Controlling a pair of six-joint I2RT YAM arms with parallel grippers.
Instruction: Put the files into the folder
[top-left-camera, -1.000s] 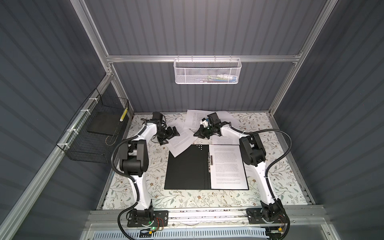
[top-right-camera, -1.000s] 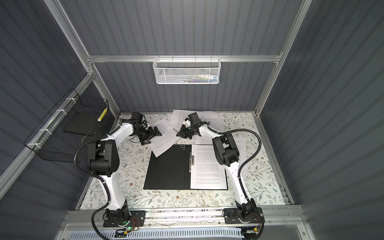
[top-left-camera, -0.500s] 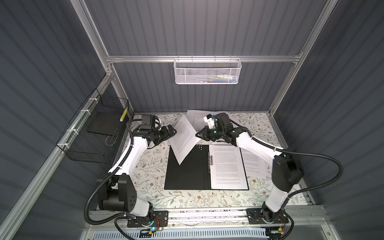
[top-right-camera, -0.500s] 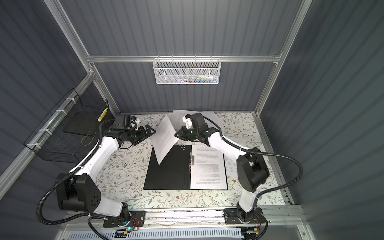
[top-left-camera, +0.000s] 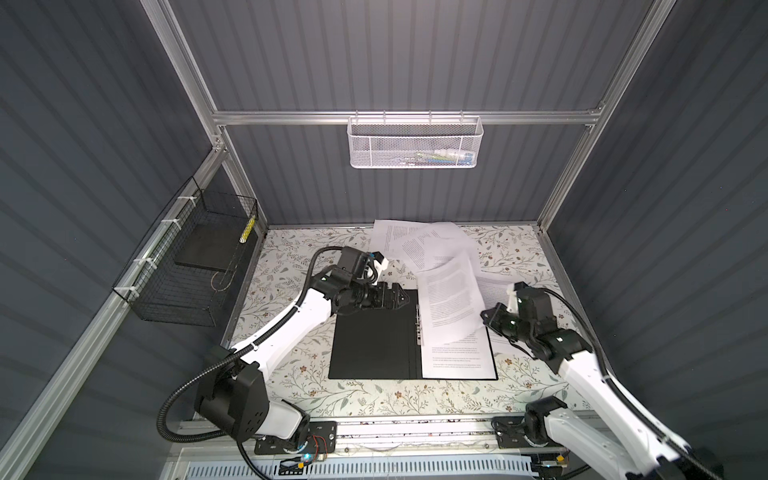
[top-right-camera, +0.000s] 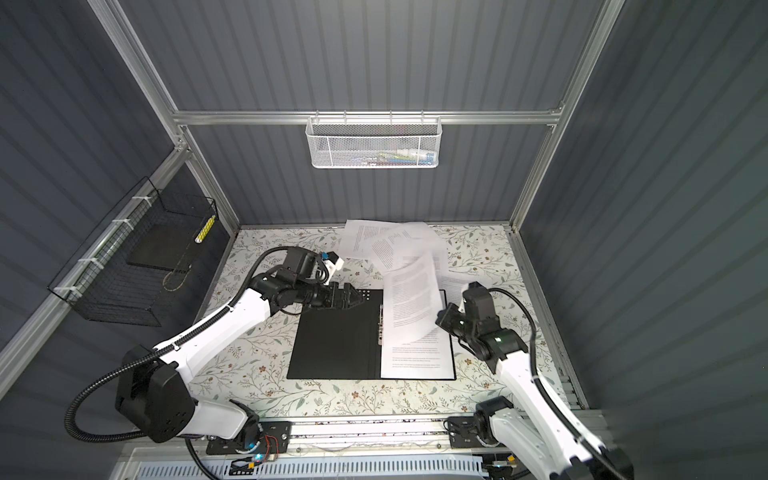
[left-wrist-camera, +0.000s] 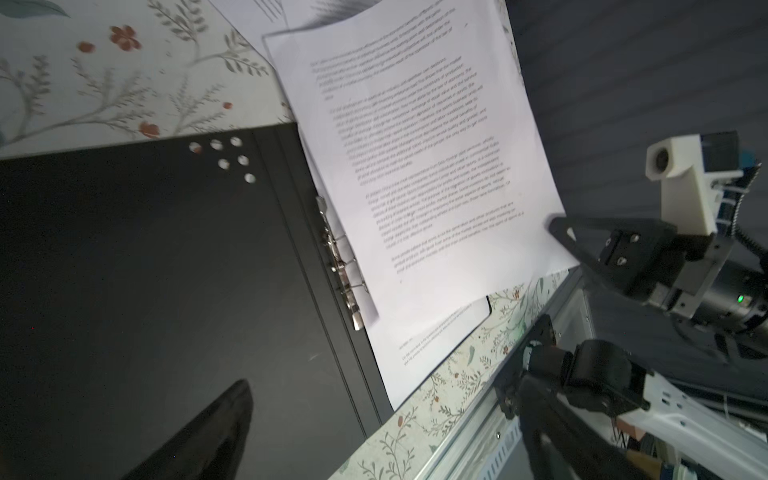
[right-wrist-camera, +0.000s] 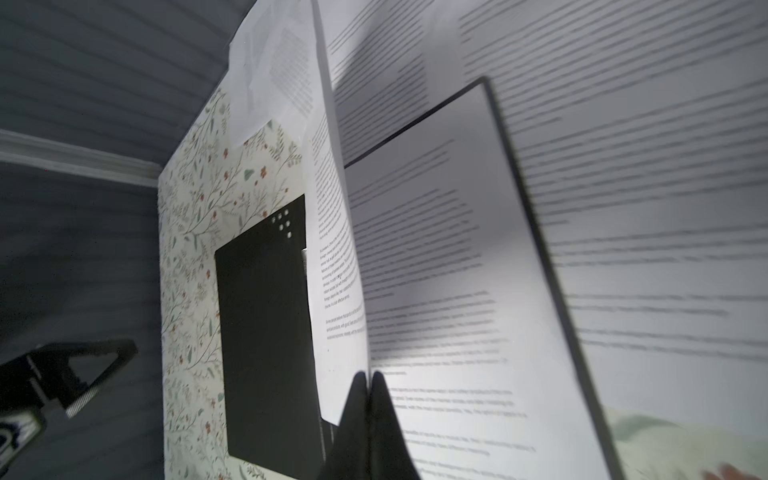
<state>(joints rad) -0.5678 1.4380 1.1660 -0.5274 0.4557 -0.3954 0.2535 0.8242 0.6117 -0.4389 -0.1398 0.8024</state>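
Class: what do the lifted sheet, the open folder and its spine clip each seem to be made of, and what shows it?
Lifted sheet: thin matt white paper; it curves limply and carries black print. Folder: matt black inside, probably card or plastic; lies flat, with creased hinge lines. Spine clip: shiny metal, it seems; silvery glints.

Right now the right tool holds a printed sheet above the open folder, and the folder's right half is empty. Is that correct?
Only the ending is wrong. The right tool does hold a printed sheet above the open folder, but the right half is not empty: another sheet lies there, as both top views show.
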